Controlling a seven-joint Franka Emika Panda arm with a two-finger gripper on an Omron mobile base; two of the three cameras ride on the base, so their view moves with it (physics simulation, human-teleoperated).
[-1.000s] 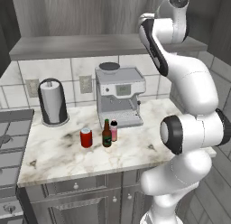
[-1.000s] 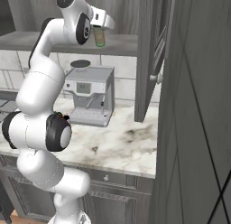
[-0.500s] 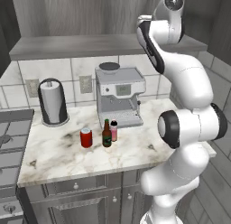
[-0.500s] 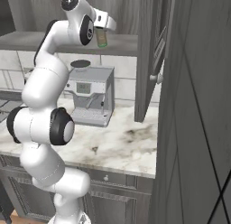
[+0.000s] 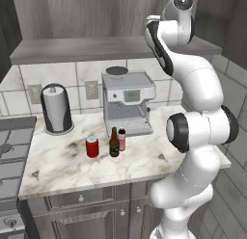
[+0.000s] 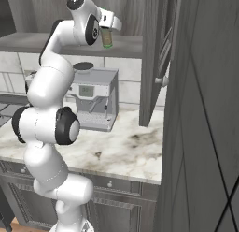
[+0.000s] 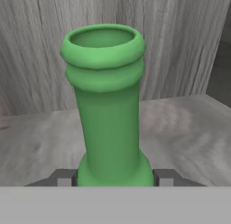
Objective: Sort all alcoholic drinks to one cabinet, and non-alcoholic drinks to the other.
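My gripper (image 7: 113, 178) is shut on the green beer bottle (image 7: 108, 105), low on its neck, with the dark fingertips (image 7: 164, 177) on either side. The bottle (image 6: 107, 38), with its tan label, stands upright inside a wall cabinet, just over the grey shelf floor (image 6: 128, 45). I cannot tell whether it touches the floor. On the counter below, the red soda can (image 5: 92, 147), the dark brown beer bottle (image 5: 114, 143) and the small pink bottle (image 5: 121, 139) stand close together in front of the coffee machine.
The cabinet's dark door (image 6: 158, 53) hangs open to the right of the bottle, knob (image 6: 161, 80) at its lower edge. A coffee machine (image 5: 128, 103) and a paper towel roll (image 5: 56, 109) stand at the back of the marble counter (image 5: 62, 168). A stove (image 5: 9, 146) lies at the left.
The arm has shifted a little, carrying the green bottle slightly right and down toward the shelf floor. The grip is unchanged, and the drinks on the counter have not moved.
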